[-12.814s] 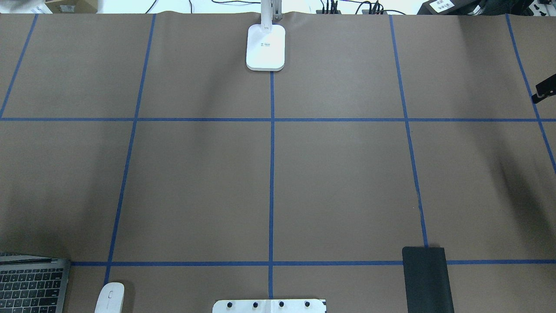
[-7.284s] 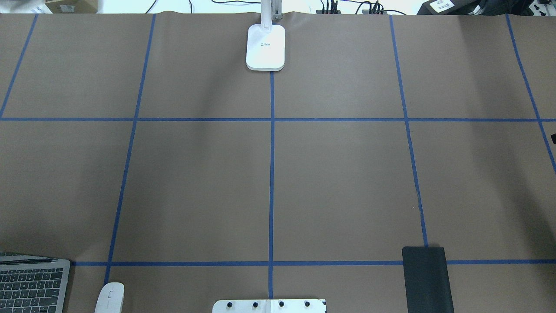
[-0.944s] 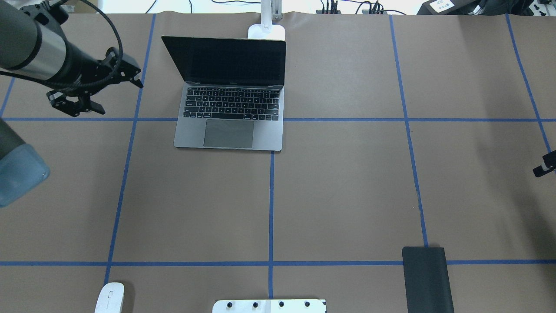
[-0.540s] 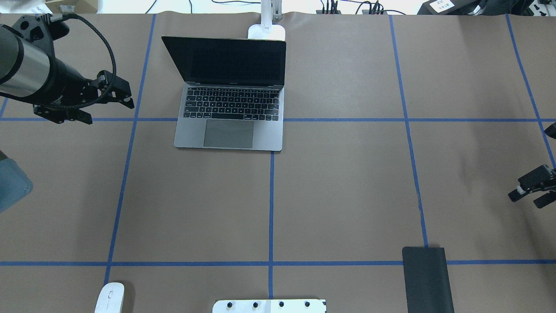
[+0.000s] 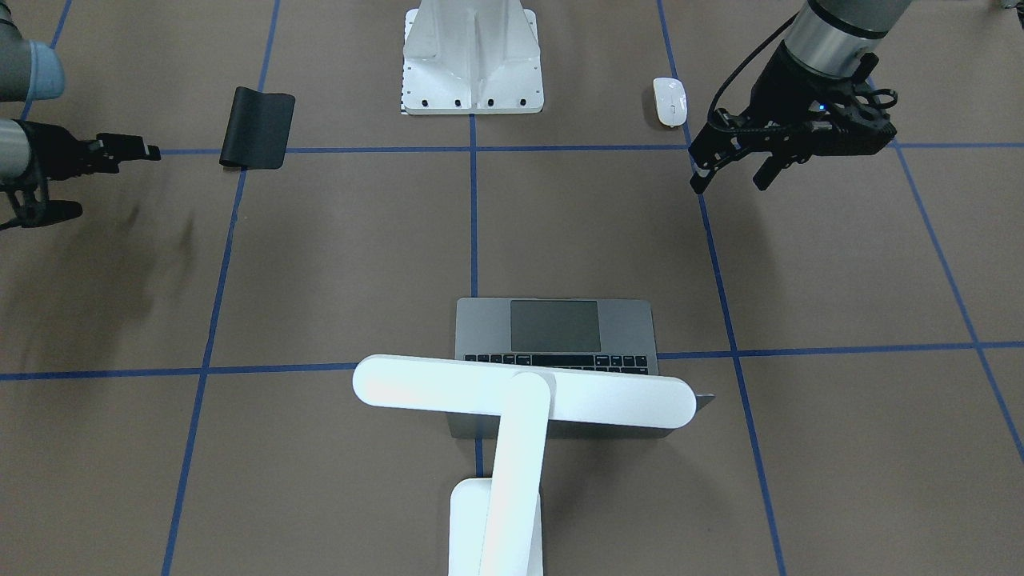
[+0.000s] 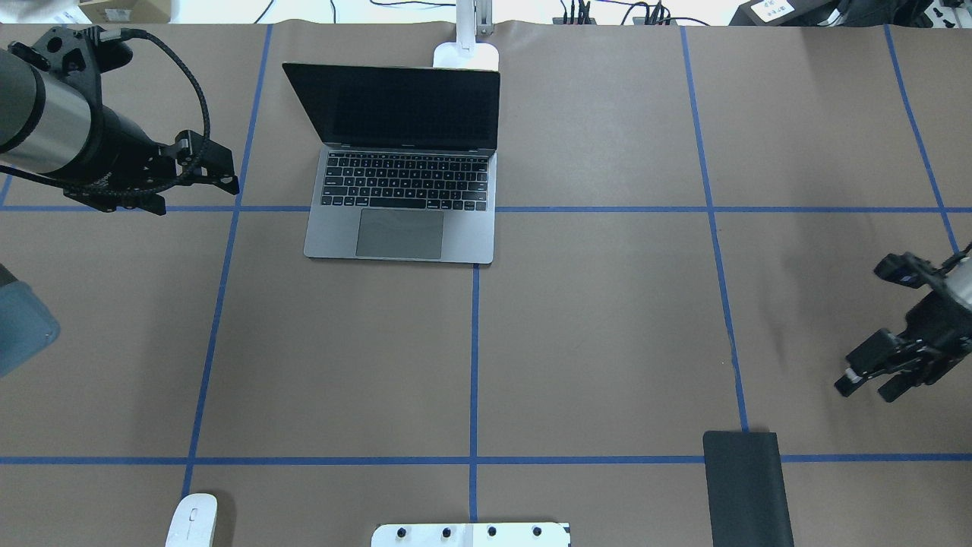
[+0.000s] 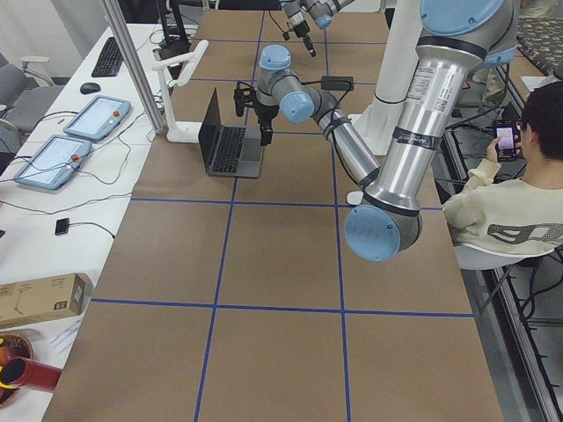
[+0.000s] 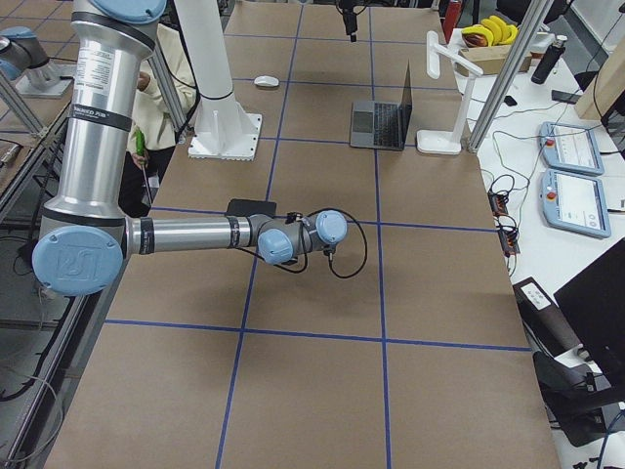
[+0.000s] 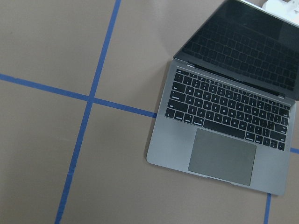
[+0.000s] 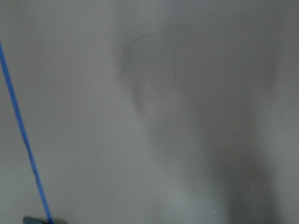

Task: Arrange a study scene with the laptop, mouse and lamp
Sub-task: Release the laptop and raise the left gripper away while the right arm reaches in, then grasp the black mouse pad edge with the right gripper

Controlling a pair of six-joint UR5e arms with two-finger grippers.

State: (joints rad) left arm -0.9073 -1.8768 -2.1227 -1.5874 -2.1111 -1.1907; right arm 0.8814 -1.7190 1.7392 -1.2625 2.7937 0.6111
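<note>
The laptop (image 6: pixel 399 190) stands open at the far middle of the table, its dark screen up, right in front of the lamp; it also shows in the front view (image 5: pixel 554 328) and the left wrist view (image 9: pixel 224 126). The lamp's bar head (image 5: pixel 524 392) hangs over the laptop's lid, and its base (image 6: pixel 466 55) peeks out behind the screen. The mouse (image 6: pixel 191 520) lies at the near left edge, also in the front view (image 5: pixel 670 101). My left gripper (image 6: pixel 196 194) is open and empty, left of the laptop. My right gripper (image 6: pixel 866 391) is open and empty at the right edge.
A thin black mat (image 6: pixel 744 486) lies at the near right, a little nearer than my right gripper. The white bolted pedestal (image 6: pixel 471 534) sits at the near middle edge. Blue tape lines grid the brown table cover. A person sits beyond the robot in the side views.
The laptop has gone from the near left corner to the far middle, open before the lamp. My left gripper has drawn back from it. My right gripper has come in, nearer the mat.
</note>
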